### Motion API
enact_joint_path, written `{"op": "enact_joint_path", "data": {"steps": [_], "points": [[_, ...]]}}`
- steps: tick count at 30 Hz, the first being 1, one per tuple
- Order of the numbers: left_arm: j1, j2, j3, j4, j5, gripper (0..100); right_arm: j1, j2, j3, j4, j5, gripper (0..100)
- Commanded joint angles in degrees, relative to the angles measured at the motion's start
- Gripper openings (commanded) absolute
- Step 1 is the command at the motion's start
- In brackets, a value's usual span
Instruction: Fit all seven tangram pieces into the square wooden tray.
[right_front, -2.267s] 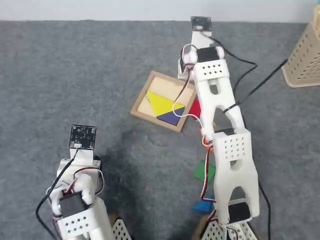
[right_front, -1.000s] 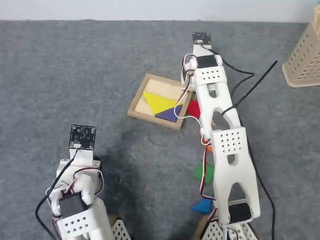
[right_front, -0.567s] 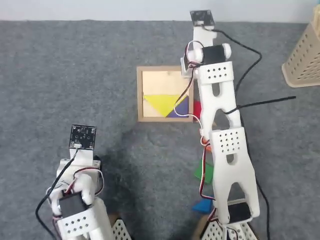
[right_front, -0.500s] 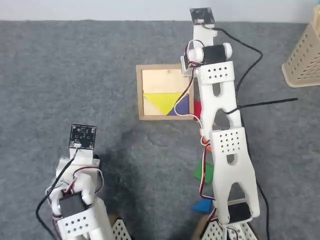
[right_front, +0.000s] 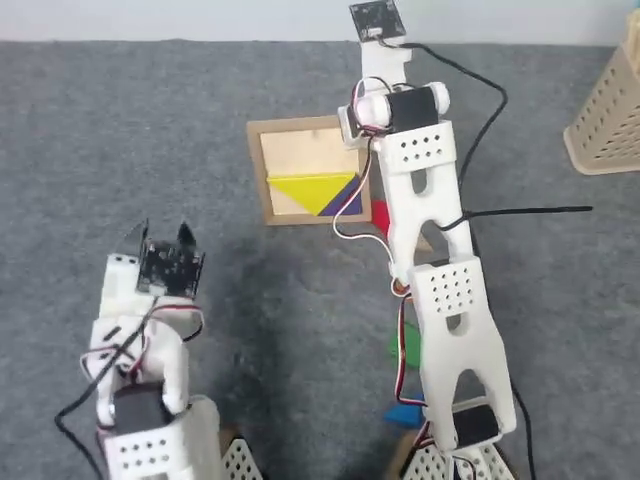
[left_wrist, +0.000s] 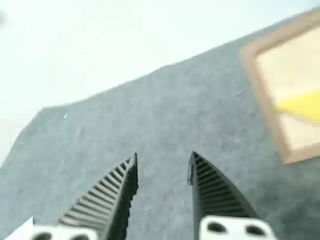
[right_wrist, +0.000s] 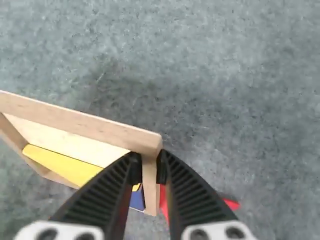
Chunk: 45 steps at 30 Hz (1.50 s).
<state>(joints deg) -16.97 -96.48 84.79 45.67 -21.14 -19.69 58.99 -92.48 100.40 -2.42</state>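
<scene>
**Tray held by its wall.** The right gripper (right_wrist: 147, 159) had its jaws drawn narrow on the side wall of the square wooden tray (right_front: 256, 172) near a corner, probably to steady or reposition it on the grey mat (right_front: 150, 120). A yellow triangle (right_front: 303, 189) and a purple triangle (right_front: 347, 204) lay inside, edge to edge. A red piece (right_front: 380, 213), a green piece (right_front: 398, 340) and a blue piece (right_front: 402, 413) lay outside, along the right arm. The left gripper (left_wrist: 162, 162), jaws apart and empty, hung well apart from the tray.
</scene>
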Motion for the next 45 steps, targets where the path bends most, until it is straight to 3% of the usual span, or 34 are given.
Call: {"op": "enact_joint_path", "data": {"steps": [1,8,13,16,23,27,33,45], "points": [[1.7,21.5,-18.2,-0.2,5.1,22,-1.5,-7.1,-3.8,2.9,1.2,0.7],[2.0,63.4,-64.0,15.8,12.0,23,-2.5,-11.4,-2.5,2.9,3.3,0.7],[2.8,83.5,-93.8,25.1,14.3,23,-5.0,-11.5,-2.5,2.9,4.7,0.6],[5.3,94.1,-104.4,27.9,15.4,23,-5.8,-11.2,-0.5,2.9,4.8,0.6],[9.6,112.1,-114.7,28.3,16.8,23,-5.3,-11.3,2.2,2.9,6.1,0.6],[9.8,117.5,-116.1,30.9,14.7,23,-2.2,-11.2,6.9,2.9,7.6,0.9],[12.7,126.7,-116.4,27.6,17.6,23,0.8,-10.7,21.0,2.8,7.3,0.9],[17.7,139.3,-121.6,27.9,21.8,23,6.5,-10.7,30.2,2.8,7.3,1.0]]}}
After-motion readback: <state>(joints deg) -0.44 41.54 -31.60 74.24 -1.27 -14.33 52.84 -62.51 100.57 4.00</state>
